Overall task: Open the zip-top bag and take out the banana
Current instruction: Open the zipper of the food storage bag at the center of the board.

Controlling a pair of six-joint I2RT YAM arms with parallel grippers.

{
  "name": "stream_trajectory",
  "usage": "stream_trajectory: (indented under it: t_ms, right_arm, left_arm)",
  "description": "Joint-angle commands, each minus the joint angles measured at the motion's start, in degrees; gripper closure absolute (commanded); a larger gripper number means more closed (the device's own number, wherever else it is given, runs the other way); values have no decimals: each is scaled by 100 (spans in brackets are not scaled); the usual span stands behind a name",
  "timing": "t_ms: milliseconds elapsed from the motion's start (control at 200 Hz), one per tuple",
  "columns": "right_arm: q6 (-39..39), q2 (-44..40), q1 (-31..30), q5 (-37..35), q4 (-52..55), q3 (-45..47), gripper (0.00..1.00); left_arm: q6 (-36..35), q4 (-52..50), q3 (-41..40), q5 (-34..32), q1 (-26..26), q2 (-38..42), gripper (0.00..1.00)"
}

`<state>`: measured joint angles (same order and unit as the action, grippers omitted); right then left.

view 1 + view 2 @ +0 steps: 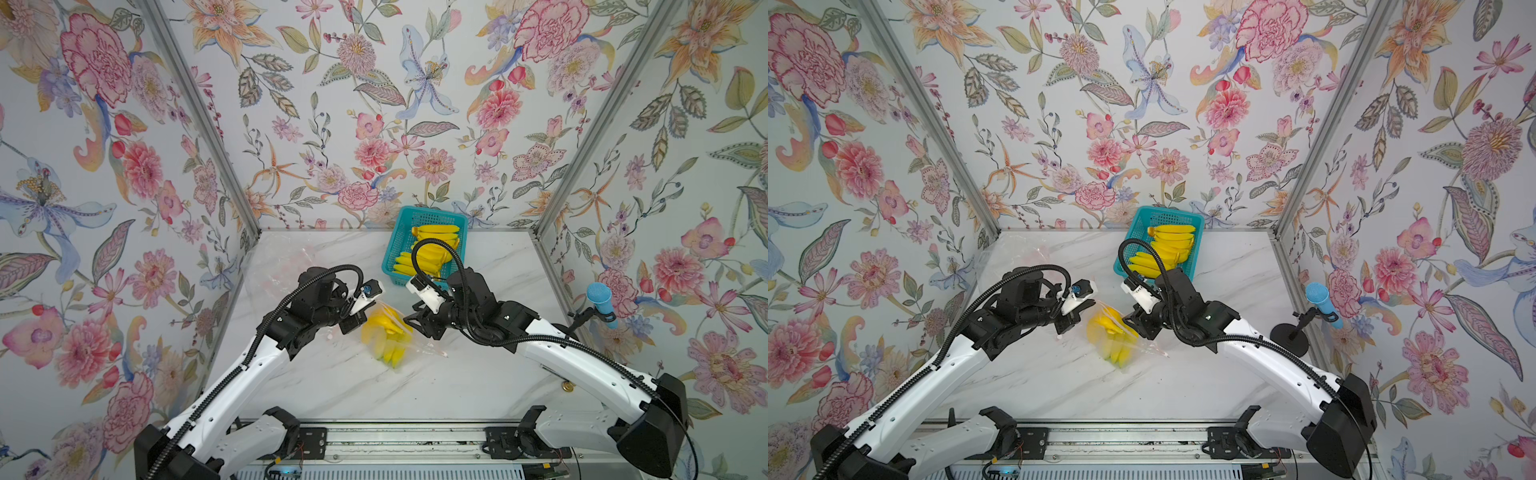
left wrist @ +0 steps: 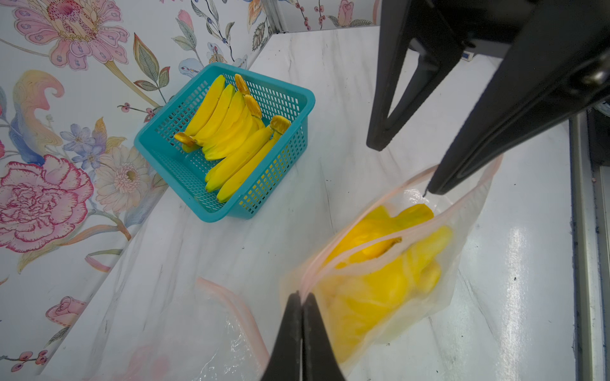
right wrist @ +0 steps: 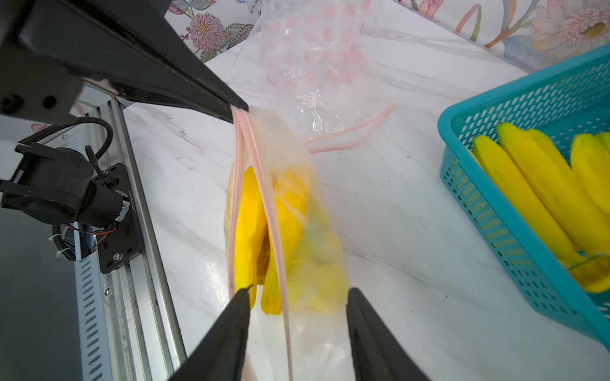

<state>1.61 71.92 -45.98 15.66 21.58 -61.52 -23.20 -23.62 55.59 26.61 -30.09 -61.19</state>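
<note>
The clear zip-top bag (image 1: 409,347) with pink zip strips hangs low over the middle of the table, and the yellow banana (image 1: 384,330) shows inside it. My left gripper (image 1: 354,323) is shut on one end of the pink strip; in the left wrist view its jaws (image 2: 302,298) pinch that rim. The two strips stand apart in the right wrist view, with the banana (image 3: 251,211) between them. My right gripper (image 3: 298,292) is open at the bag's other end, its jaws either side of one strip and the film. In a top view it (image 1: 1133,321) is just right of the bag (image 1: 1144,348).
A teal basket (image 1: 400,232) of several bananas stands at the back, just behind my right wrist. Empty clear bags (image 1: 276,266) lie at the back left. A blue microphone (image 1: 600,303) on a stand is at the right wall. The metal rail (image 1: 374,432) runs along the front.
</note>
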Motion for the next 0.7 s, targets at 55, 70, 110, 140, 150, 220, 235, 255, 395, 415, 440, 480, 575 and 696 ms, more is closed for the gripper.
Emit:
stream_trajectory:
  t_ms: [55, 70, 110, 140, 150, 220, 235, 255, 395, 415, 440, 480, 575, 696]
  right_arm:
    - [-77, 58, 66, 111, -93, 20, 51]
    - [-69, 54, 74, 115, -93, 32, 51]
    - [-44, 67, 77, 105, -80, 65, 52]
    - [-14, 79, 72, 96, -59, 84, 53]
    - [3, 77, 65, 89, -43, 91, 54]
    - [42, 121, 65, 64, 34, 130, 56]
    - [54, 127, 63, 64, 53, 147, 57]
    - [56, 130, 62, 58, 60, 171, 58]
    - [92, 116, 63, 29, 102, 330, 65]
    - [87, 112, 65, 32, 107, 349, 65]
    - [93, 104, 63, 24, 112, 371, 65]
    - [102, 103, 65, 5, 129, 377, 67]
    - [116, 103, 85, -64, 186, 386, 74]
    - [77, 129, 104, -15, 202, 370, 92]
  left_arm:
    - [-13, -77, -31, 33, -76, 69, 100]
    - [-12, -81, -31, 29, -76, 68, 100]
    - [-3, -73, -31, 33, -77, 58, 100]
    - [-1, -82, -23, 30, -85, 59, 100]
    - [0, -82, -22, 29, -85, 55, 100]
    - [6, -73, -13, 33, -85, 60, 100]
    - [13, -67, -13, 30, -90, 54, 100]
    - [17, -67, -7, 31, -98, 50, 100]
    - [32, -72, 4, 6, -111, 34, 100]
    - [35, -70, 4, 4, -109, 29, 100]
    - [37, -72, 4, 2, -111, 34, 100]
    - [35, -73, 9, 2, -120, 36, 100]
    - [25, -84, 26, -11, -120, 11, 100]
    - [57, -73, 52, -55, -124, -15, 100]
